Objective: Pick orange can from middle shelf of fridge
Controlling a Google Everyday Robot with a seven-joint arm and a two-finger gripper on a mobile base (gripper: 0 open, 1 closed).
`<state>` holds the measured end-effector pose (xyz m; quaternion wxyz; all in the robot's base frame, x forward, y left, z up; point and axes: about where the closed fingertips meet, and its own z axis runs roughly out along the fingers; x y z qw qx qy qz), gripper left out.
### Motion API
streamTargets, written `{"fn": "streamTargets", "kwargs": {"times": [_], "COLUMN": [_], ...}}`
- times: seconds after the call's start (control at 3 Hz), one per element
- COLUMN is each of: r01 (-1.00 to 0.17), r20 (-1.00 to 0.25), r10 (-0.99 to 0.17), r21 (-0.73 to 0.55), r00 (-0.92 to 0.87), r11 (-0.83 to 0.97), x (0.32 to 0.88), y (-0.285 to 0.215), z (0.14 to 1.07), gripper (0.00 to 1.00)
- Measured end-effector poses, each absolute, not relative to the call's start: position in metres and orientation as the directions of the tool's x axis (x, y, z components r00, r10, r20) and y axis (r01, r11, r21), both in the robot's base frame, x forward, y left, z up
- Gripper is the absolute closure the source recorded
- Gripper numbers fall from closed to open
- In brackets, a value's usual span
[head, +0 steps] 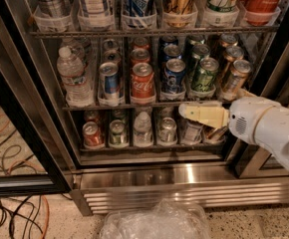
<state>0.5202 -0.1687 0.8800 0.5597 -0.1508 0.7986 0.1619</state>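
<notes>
The orange can [235,77] stands at the front of the rightmost lane on the middle shelf [118,105] of the fridge [184,193], with two more like it behind. My gripper [183,111], cream-coloured on a white arm, reaches in from the right. It is just below the middle shelf's front edge, in front of the lowest rack's cans. It is below and left of the orange can and does not touch it. It holds nothing that I can see.
On the middle shelf stand a water bottle [74,76], a blue can [109,81], a red Coca-Cola can [142,82], another blue can [174,76] and a green can [204,74]. Tall cans [134,4] fill the rack above. A crumpled plastic bag [154,223] and cables [10,203] lie on the floor.
</notes>
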Motion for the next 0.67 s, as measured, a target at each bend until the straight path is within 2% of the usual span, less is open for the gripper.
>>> {"fn": "streamTargets", "kwargs": {"times": [0.67], "r01": [-0.264], "r20": [-0.983], "r10": [-0.020], "r21": [0.030], "r00": [-0.183], "r11": [0.964], "x": [0.543], "y": [-0.200], "z": [0.862], "gripper": [0.00]}}
